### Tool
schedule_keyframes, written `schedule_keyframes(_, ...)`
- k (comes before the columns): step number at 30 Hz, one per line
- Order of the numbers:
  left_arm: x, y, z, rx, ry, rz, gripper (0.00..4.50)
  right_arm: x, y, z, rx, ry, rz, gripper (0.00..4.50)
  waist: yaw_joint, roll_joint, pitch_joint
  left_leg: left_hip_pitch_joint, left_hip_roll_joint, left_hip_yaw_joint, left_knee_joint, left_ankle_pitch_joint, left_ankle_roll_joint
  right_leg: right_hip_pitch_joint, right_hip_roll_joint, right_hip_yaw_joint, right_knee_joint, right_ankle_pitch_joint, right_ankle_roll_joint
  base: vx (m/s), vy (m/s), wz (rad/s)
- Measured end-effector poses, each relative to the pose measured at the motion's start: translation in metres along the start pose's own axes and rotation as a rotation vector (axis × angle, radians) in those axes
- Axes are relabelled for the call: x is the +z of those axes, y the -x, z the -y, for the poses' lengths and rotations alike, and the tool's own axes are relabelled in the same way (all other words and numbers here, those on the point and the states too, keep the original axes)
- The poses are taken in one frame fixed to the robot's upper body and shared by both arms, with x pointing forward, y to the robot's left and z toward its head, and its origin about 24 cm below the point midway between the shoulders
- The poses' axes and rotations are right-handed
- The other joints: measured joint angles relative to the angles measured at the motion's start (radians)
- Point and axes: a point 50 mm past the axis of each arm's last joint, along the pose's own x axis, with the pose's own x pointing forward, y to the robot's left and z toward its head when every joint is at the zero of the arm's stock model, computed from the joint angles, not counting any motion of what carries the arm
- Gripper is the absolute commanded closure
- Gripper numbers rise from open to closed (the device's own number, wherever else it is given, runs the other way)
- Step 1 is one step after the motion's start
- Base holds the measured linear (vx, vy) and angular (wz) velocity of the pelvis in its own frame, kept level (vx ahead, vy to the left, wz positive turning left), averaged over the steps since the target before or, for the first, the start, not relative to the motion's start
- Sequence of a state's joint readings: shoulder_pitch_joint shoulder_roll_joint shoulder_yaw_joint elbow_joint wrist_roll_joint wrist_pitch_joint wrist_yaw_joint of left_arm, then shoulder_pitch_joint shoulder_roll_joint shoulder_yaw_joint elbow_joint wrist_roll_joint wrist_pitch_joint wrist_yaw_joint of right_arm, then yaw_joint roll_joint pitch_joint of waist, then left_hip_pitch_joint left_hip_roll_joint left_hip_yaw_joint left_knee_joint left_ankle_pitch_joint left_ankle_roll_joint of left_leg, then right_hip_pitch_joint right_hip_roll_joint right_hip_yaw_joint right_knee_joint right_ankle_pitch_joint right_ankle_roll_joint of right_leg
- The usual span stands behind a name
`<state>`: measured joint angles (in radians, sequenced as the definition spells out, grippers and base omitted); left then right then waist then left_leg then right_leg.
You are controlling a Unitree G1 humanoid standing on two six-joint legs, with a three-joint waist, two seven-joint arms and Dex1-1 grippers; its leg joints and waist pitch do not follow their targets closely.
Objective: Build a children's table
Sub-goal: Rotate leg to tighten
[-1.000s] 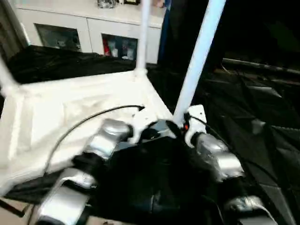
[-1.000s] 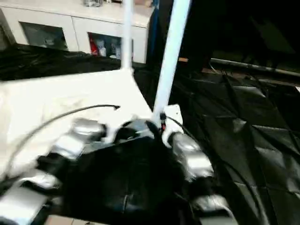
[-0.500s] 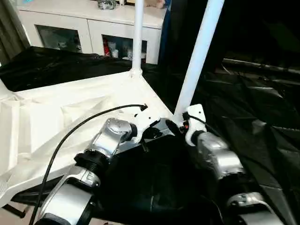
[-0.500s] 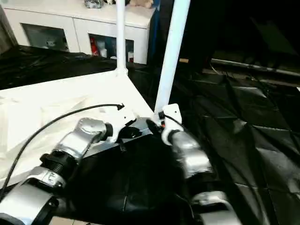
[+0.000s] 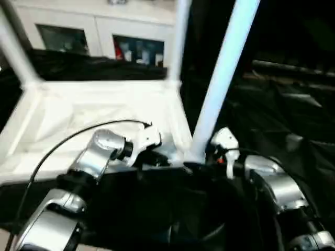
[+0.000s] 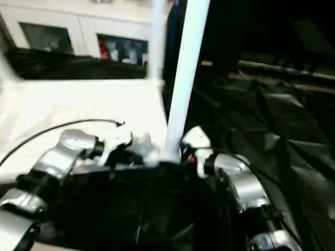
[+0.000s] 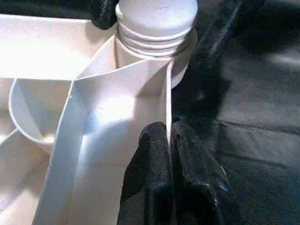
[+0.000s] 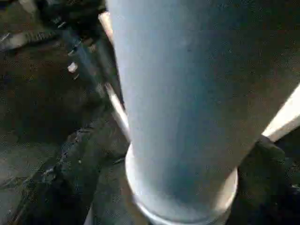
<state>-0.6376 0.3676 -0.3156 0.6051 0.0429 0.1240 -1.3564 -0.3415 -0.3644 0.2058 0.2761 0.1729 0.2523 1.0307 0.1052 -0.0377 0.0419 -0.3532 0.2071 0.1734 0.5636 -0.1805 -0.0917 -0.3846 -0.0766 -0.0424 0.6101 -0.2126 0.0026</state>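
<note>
Two claws at near corner: my left claw (image 7: 169, 154) pinches tabletop (image 5: 99, 112) rib; right claw (image 8: 154, 187) fingers wide around leg (image 5: 220, 83), wider than before.

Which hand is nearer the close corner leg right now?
Right. The right hand straddles the near leg at its base, one finger on each side. The left hand is beside that corner, shut on the tabletop rim just short of the leg's socket.

Near leg (image 5: 220, 89) cut off at top edge; tabletop (image 5: 78, 115) near edge hidden behind forearms; cabinet (image 5: 94, 36) contents blurred.
</note>
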Motion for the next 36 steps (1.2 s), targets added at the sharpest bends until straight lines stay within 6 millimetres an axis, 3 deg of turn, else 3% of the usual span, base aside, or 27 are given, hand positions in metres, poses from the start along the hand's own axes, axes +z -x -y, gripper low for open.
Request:
schedule_keyframes(6, -0.002, 0.003, 0.003, -0.058, 0.0, -0.008, 4.5, -0.001, 0.005, -0.005, 0.077, 0.008, -0.031, 1.05, 0.012, -0.002, 0.001, 0.0, 0.0, 0.0, 0.001, 0.0, 0.0, 0.0, 0.0, 0.0, 0.001, 0.0, 0.0, 0.0, 0.0, 0.0)
schedule_keyframes(13, -0.001, 0.002, 0.004, -0.063, 0.002, -0.004, 4.5, -0.001, 0.005, -0.005, 0.078, -0.014, -0.03, 1.68, 0.013, -0.002, 0.001, 0.0, 0.0, 0.0, 0.001, 0.0, 0.0, 0.0, 0.0, 0.0, 0.001, 0.0, 0.0, 0.0, 0.0, 0.0)
schedule_keyframes(22, -0.002, -0.001, 0.004, -0.041, 0.009, 0.006, 4.5, -0.005, 0.004, -0.006, 0.037, -0.057, -0.002, 1.82, 0.014, -0.001, 0.001, 0.001, 0.0, 0.0, 0.002, 0.0, 0.0, 0.001, 0.0, 0.0, 0.002, 0.0, 0.0, 0.0, 0.0, 0.0)
schedule_keyframes(28, 0.003, -0.016, -0.011, 0.149, 0.04, 0.017, 4.5, -0.008, -0.009, 0.011, -0.244, -0.161, 0.057, 1.82, 0.005, -0.006, -0.001, 0.004, 0.0, 0.0, 0.004, 0.0, 0.0, 0.003, -0.001, 0.001, 0.005, 0.004, 0.0, 0.0, 0.0, 0.0)
schedule_keyframes(32, 0.015, -0.042, -0.021, 0.33, 0.109, 0.026, 4.5, -0.003, -0.029, 0.03, -0.564, -0.257, 0.082, 1.83, -0.013, -0.003, -0.002, 0.005, -0.001, 0.0, 0.004, 0.0, -0.001, 0.003, -0.002, 0.002, 0.002, 0.004, 0.002, -0.013, -0.001, -0.01)
schedule_keyframes(36, 0.023, -0.058, -0.021, 0.404, 0.151, 0.026, 4.5, 0.0, -0.037, 0.039, -0.706, -0.3, 0.075, 1.83, -0.014, -0.004, -0.004, 0.004, -0.001, 0.0, 0.003, 0.0, -0.001, 0.004, -0.002, 0.002, 0.002, 0.004, 0.003, 0.0, 0.0, 0.0)
